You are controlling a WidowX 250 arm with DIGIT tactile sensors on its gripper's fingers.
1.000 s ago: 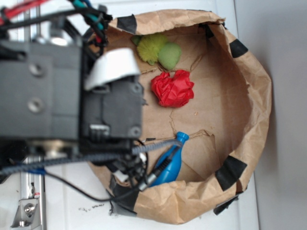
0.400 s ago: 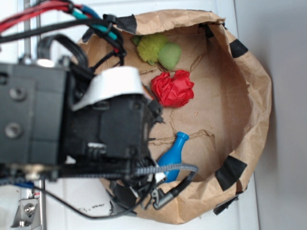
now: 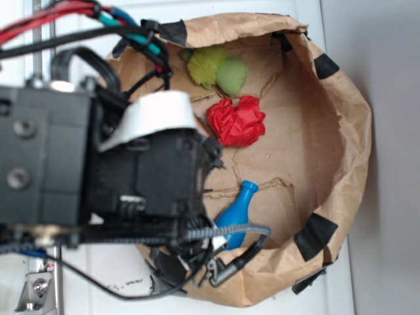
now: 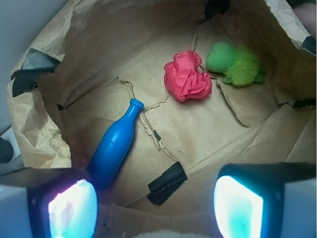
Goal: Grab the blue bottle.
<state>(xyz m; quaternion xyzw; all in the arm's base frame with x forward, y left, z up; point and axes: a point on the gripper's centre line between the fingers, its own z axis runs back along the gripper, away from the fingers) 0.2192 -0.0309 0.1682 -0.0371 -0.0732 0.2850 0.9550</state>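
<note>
The blue bottle [image 4: 117,146] [image 3: 237,210] lies on its side on the floor of a brown paper bag [image 3: 341,151], neck pointing toward the red paper ball. My gripper [image 4: 156,208] is open, its two glowing pads wide apart at the bottom of the wrist view, nothing between them. The bottle's fat end sits just beyond the left pad [image 4: 72,208], apart from it. In the exterior view the black arm covers the bag's left side and the bottle's base.
A crumpled red paper ball [image 4: 188,77] [image 3: 237,121] and a green fuzzy toy [image 4: 234,62] [image 3: 216,68] lie farther in the bag. A black tape patch [image 4: 167,182] sticks to the bag floor between the pads. The bag's paper walls [image 4: 34,134] rise all around.
The arm has moved right and further over the bag since one second ago, hiding more of the bottle's base. Nothing differs from 0.4 s ago.
</note>
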